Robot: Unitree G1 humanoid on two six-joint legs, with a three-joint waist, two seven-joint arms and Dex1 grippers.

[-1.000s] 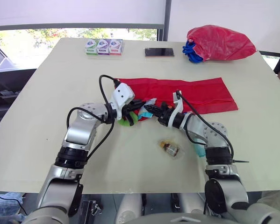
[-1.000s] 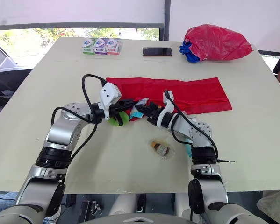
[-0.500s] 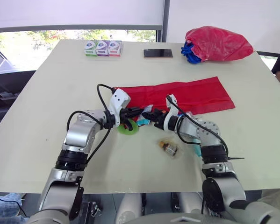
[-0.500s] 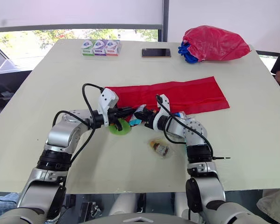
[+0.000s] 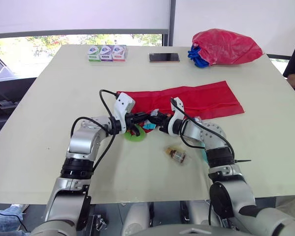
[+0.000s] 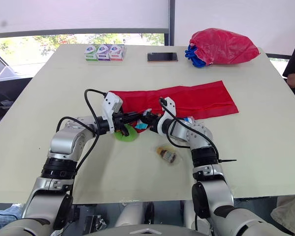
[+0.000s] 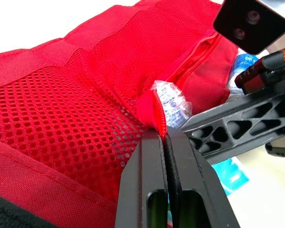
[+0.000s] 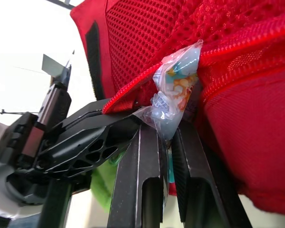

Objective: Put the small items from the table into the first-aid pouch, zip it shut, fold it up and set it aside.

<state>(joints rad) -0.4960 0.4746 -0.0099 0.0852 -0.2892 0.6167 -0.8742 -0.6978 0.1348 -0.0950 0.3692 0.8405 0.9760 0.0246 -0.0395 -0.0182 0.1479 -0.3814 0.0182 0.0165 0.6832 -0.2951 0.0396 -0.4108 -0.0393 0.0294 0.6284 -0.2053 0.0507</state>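
The red first-aid pouch [image 5: 196,101] lies unfolded mid-table [image 5: 49,93]; at its left end the left gripper [image 7: 163,138] pinches the zip edge, and the right gripper [image 8: 164,132] is clamped on a clear packet [image 8: 174,95] at the mouth; a green disc [image 5: 136,134] and a wrapped bottle [image 5: 177,155] lie just nearer; wide tabletop spreads leftward; boxes [image 5: 107,52], a phone [image 5: 164,57] and a red bag [image 5: 226,46] line the far edge.

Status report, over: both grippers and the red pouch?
Left gripper shut on zipper edge of pouch. Right gripper shut on clear packet, at the pouch mouth. Green item and wrapped bottle lie outside on table.
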